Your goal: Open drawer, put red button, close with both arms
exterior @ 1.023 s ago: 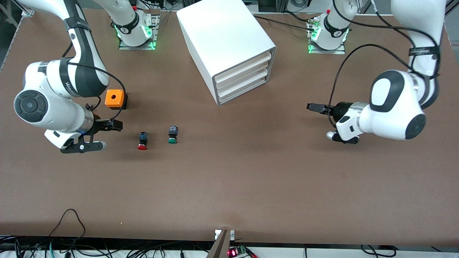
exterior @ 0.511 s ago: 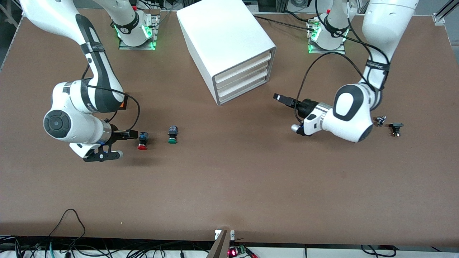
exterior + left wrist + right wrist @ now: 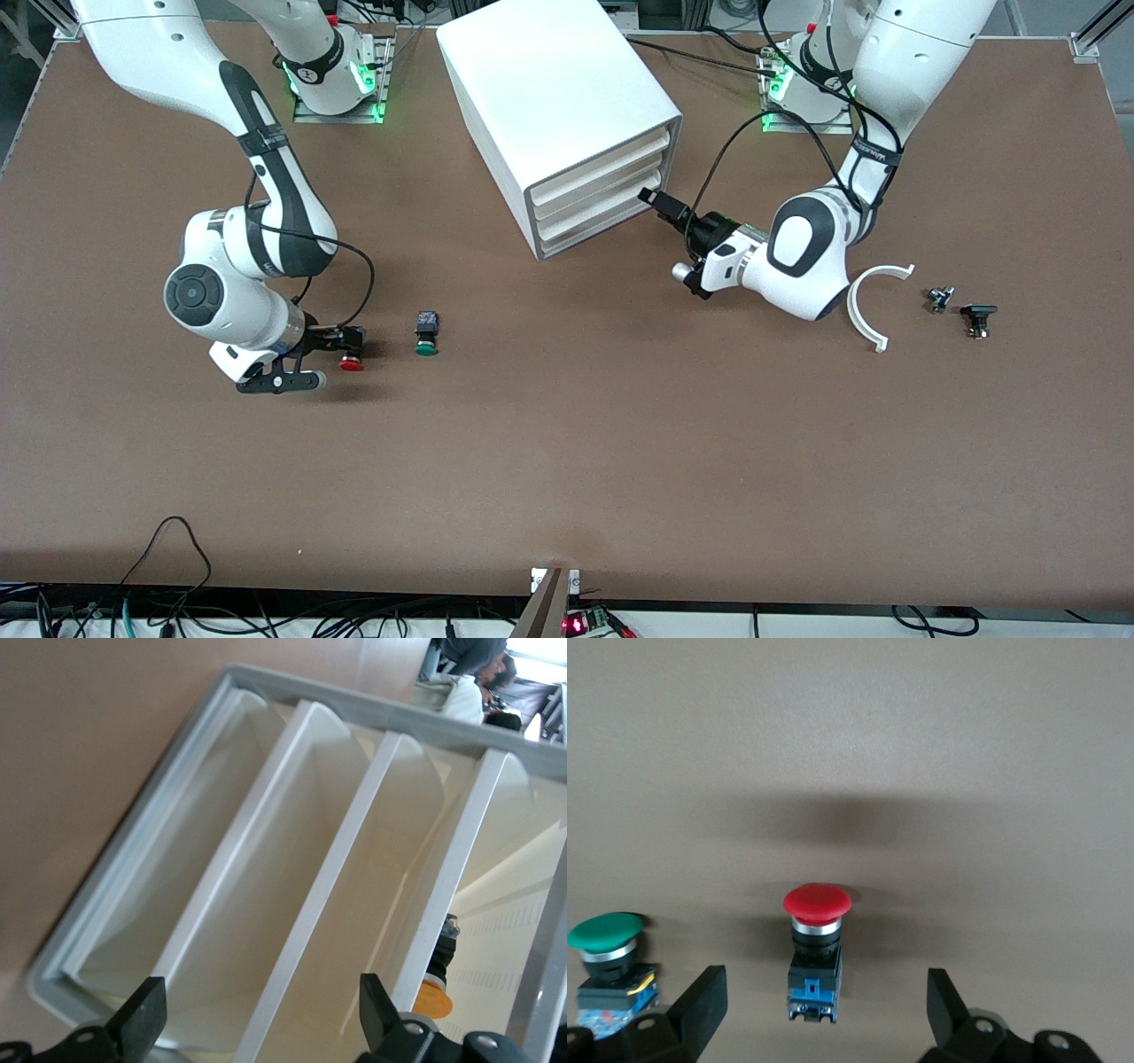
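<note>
The red button [image 3: 352, 362] lies on its side on the table, and its red cap and black-and-blue body show in the right wrist view [image 3: 815, 943]. My right gripper [image 3: 344, 338] is low over the button's body, open [image 3: 824, 1014], with a finger on each side of the body and apart from it. The white cabinet [image 3: 554, 84] holds four drawers [image 3: 602, 195], all shut. My left gripper [image 3: 651, 198] is open at the drawer fronts, at their end toward the left arm. In the left wrist view [image 3: 261, 1019] it holds nothing and faces the grey-edged front [image 3: 133, 859].
A green-capped button [image 3: 426, 337] lies beside the red one, toward the left arm's end, and also shows in the right wrist view [image 3: 607, 943]. A white curved piece [image 3: 864, 306] and two small dark parts [image 3: 939, 299] [image 3: 977, 317] lie near the left arm.
My right gripper has moved down to the red button. My left gripper has moved up to the cabinet's drawer fronts, which uncovered the white curved piece.
</note>
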